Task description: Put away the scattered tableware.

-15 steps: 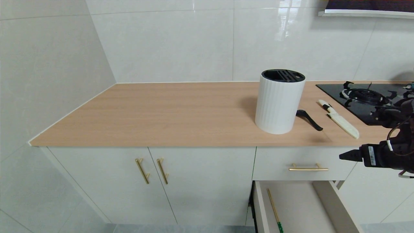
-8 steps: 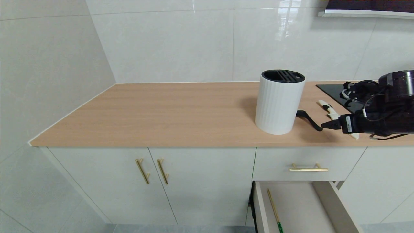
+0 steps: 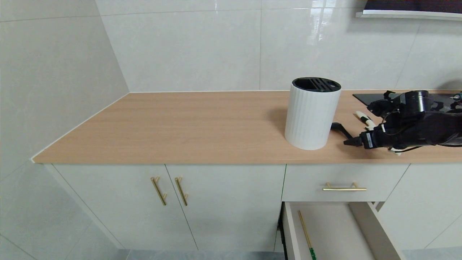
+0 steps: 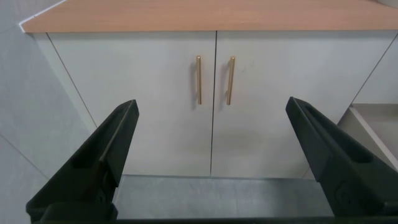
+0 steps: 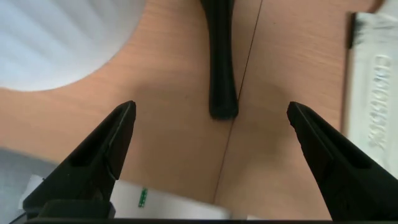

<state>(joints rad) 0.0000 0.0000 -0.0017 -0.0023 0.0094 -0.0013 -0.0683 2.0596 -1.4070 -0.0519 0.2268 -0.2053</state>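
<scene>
Right arm comes in from the right end of the counter (image 3: 187, 126), forearm lying pretty much level and low over the wood near the front edge, wrist pointed left toward the white ribbed holder (image 3: 311, 115). The right gripper (image 3: 352, 142) sits right at the near end of the black handle (image 3: 342, 130). From the right wrist view, the gripper (image 5: 210, 107) is spread wide, one finger on each side of that handle's tip (image 5: 221, 62), not pinching anything. Can't tell if the fingertips are touching the wood or just above it.

The black handle lies flat on the counter just beside the holder's right side, and its far end is tucked behind the holder, so no idea what kind of utensil it is. The white knife (image 3: 365, 121) is also flat on the counter, a bit further right, between the black handle and the hob (image 3: 364, 98). Most of it is hidden behind the arm. The holder stands upright, nearer the front edge than the wall, slotted black top facing up.

The left gripper (image 4: 211, 102) is down below counter level, fingers wide apart and holding nothing, facing the double cabinet doors (image 4: 137, 106) with the gold handles (image 4: 199, 79).

Under the right part of the counter, the lower drawer (image 3: 288, 231) is pulled out with a pair of chopsticks (image 3: 305, 231) lying along its left side.
</scene>
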